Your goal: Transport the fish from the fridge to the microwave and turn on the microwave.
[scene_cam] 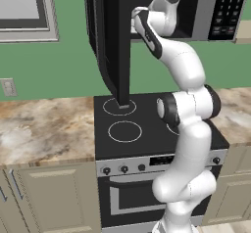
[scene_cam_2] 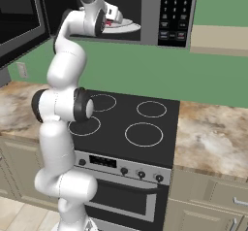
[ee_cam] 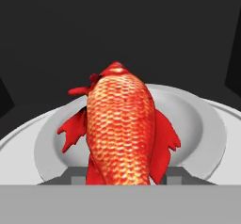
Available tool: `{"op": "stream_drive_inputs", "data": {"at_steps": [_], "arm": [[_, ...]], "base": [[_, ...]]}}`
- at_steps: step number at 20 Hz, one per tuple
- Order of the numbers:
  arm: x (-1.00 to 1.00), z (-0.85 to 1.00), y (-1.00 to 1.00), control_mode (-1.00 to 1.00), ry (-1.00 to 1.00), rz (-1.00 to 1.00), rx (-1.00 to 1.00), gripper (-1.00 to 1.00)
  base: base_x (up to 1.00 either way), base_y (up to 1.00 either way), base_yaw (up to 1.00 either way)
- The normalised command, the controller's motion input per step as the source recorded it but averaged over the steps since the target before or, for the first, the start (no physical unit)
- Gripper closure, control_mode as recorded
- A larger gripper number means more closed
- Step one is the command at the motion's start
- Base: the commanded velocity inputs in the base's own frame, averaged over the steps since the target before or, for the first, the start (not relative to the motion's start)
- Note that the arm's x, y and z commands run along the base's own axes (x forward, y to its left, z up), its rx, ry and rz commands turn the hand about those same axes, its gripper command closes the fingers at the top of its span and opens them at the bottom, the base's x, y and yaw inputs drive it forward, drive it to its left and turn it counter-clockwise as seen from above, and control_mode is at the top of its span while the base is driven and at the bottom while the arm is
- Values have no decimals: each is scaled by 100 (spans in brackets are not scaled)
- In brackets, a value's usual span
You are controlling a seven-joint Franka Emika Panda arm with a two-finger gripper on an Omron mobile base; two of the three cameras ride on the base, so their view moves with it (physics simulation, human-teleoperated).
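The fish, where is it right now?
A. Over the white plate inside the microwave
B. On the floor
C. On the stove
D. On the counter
A. In the hand view the red-orange fish sits over the white plate, and the right base view shows that plate inside the open microwave, above the stove.
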Motion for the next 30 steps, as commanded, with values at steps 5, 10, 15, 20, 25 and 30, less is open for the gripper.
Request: {"op": "stream_drive_inputs", "data": {"at_steps": [5,10,15,20,25,30], "arm": [[25,-7,0,-100,0,0,0,100],[28,-2,0,-100,0,0,0,-100],[24,0,0,-100,0,0,0,-100],[5,0,-1,-100,0,0,0,-100],[3,0,-5,-100,-1,0,0,-100],[-5,15,-11,-100,-15,1,1,-100]], "base": [[0,0,0],[0,0,0],[0,0,0],[0,0,0],[0,0,0],[0,0,0]]}}
